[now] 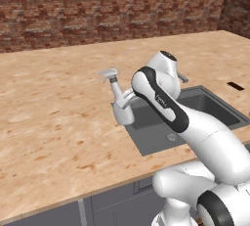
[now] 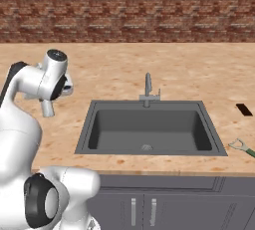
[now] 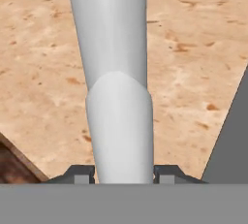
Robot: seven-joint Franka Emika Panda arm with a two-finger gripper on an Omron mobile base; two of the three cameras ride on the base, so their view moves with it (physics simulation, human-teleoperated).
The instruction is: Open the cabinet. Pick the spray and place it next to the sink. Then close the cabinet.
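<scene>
My fingers (image 3: 121, 173) are clamped on the spray (image 1: 118, 100), one dark tip on either side of its pale body. In the hand view the bottle (image 3: 117, 82) runs up the middle of the frame, with wood-grain desk (image 3: 43, 68) behind it and a dark grey strip of the sink (image 3: 232, 136) at the right edge. In the left base view the spray stands upright at the sink's (image 1: 195, 110) left rim, trigger head at the top; I cannot tell whether its base touches the desk (image 1: 53, 117) or hangs just above it.

Left of the bottle the desk lies open and bare all the way to the brick wall (image 1: 97, 5). To the right the basin drops away at once, with the thin faucet (image 2: 147, 88) at its far rim. The desk's front edge runs close below, above grey cupboard fronts (image 2: 149, 204).

My own forearm hides the fingers in the right base view, and only a bit of the spray (image 2: 48, 107) shows under my wrist. A small dark slot (image 2: 244, 109) sits right of the sink, and a greenish tool (image 2: 244, 148) is cut off by the frame edge; I cannot make out what it is.
</scene>
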